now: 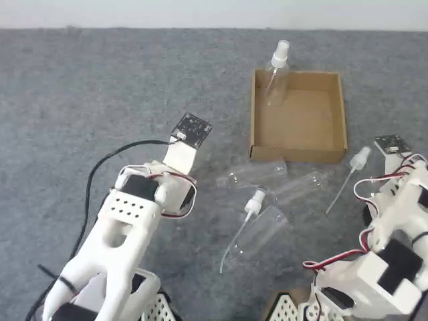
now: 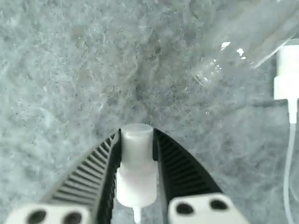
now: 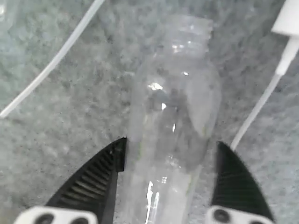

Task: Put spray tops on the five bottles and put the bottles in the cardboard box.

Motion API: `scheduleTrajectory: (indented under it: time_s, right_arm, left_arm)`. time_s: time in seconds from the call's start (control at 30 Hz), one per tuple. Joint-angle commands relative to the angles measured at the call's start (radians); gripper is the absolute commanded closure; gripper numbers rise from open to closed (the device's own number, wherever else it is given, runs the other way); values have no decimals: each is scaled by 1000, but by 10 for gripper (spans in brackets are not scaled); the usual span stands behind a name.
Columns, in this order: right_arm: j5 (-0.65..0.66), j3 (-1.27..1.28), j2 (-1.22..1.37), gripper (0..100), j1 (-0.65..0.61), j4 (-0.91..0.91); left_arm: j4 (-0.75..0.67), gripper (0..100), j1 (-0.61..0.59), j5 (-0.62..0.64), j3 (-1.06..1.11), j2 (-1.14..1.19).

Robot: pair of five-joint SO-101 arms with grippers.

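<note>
Bottles: one of five looks finished. A capped bottle [image 1: 275,79] leans against the far wall of the cardboard box [image 1: 299,154], well beyond both sets of jaws. By my reading you have four left to cap and box.

Left jaws: closed narrow on a spray top [image 2: 136,158], with its head past the tips and its collar and tube back toward the wrist.

Right jaws: open around the body of an open bottle [image 3: 173,116], not gripping it. Its threaded neck points away from the tips and has no top on it. I judge that mating these two is the step in hand, not yet done.

Between the two sets of jaws, on the grey surface [image 1: 100,87], lie three bare bottles [image 1: 251,175] [image 1: 301,186] [image 1: 261,234], all on their sides. A loose top [image 1: 254,200] rests at the nearest one with its tube running outside, so I take it as unfitted. Another loose top [image 1: 360,159] lies just ahead of your right jaws.

Look: clear, colourless bottles, hard to pick out against the surface. The tops are white with long thin tubes
</note>
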Motion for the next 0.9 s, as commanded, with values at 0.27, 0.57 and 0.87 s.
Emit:
scheduleTrajectory:
  time_s: [0.27,0.57,0.87]
  right_arm:
    - [-121,-405,-5,702,-157,282]
    - [-130,-417,171,704,-183,272]
    - [-229,-416,234,813,-194,194]
  left_arm:
    - [-74,988,0,8,30,-44]
    - [-78,988,2,6,39,-44]
    - [-78,988,3,6,45,-44]
